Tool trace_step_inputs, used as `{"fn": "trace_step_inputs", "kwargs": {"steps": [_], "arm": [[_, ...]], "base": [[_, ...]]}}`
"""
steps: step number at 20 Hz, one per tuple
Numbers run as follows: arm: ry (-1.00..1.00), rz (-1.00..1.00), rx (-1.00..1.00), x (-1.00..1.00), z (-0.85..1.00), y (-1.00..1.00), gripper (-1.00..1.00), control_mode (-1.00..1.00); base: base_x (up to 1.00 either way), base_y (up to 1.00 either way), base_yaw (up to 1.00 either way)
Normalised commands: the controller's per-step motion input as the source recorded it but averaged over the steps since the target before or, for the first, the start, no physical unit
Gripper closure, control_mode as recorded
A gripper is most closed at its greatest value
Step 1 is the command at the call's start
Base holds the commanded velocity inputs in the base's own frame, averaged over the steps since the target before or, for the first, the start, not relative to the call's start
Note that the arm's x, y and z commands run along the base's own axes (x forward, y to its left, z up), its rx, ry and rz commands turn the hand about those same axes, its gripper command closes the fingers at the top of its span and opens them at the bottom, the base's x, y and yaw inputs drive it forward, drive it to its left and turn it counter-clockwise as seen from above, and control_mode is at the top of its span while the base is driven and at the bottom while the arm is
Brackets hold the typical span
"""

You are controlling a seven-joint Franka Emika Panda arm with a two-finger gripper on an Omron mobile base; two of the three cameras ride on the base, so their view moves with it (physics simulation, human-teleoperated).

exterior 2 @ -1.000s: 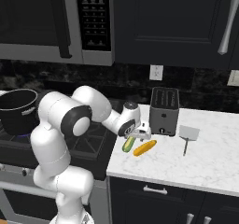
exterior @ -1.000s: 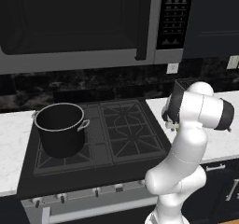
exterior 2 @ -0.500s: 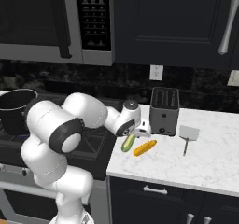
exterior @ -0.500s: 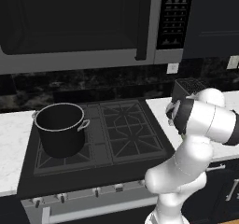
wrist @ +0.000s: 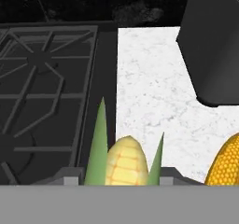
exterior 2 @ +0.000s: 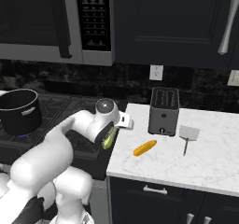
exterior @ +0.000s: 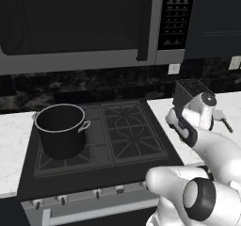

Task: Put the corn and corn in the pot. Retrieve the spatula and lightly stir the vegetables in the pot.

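Gripper [wrist: 122, 183] clamped on husked corn [wrist: 122, 163] above counter edge; bare corn [exterior 2: 144, 148] lies beside, on counter [exterior 2: 210, 164].

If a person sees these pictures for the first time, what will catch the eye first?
Probably the white arm bent low over the counter edge, its gripper closed on the husked corn. Next, the bare orange corn lying on the counter before the toaster, and the black pot on the stove's left burner.

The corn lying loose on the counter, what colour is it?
Orange-yellow, with no husk: the loose corn shows best in the right base view.
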Motion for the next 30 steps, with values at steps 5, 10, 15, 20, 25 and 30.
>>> {"fn": "trace_step_inputs", "kwargs": {"steps": [5, 10, 15, 20, 25, 30], "arm": [[-0.17, 0.12, 0.00, -0.47, 1.00, 1.00, 1.00, -1.00], [-0.04, 0.11, 0.00, -0.02, 1.00, 1.00, 1.00, -1.00], [-0.04, 0.17, 0.00, 0.00, 0.98, 0.87, 1.00, -1.00], [-0.05, 0.26, 0.03, 0.00, 0.77, 0.77, 1.00, -1.00], [-0.06, 0.21, 0.03, -0.16, 0.36, 0.93, 1.00, -1.00], [-0.01, 0.07, 0.02, -0.07, 0.07, 1.00, 1.00, -1.00]], "base": [[0.00, 0.00, 0.00], [0.00, 0.00, 0.00], [0.00, 0.00, 0.00], [0.00, 0.00, 0.00], [0.00, 0.00, 0.00], [0.00, 0.00, 0.00]]}}
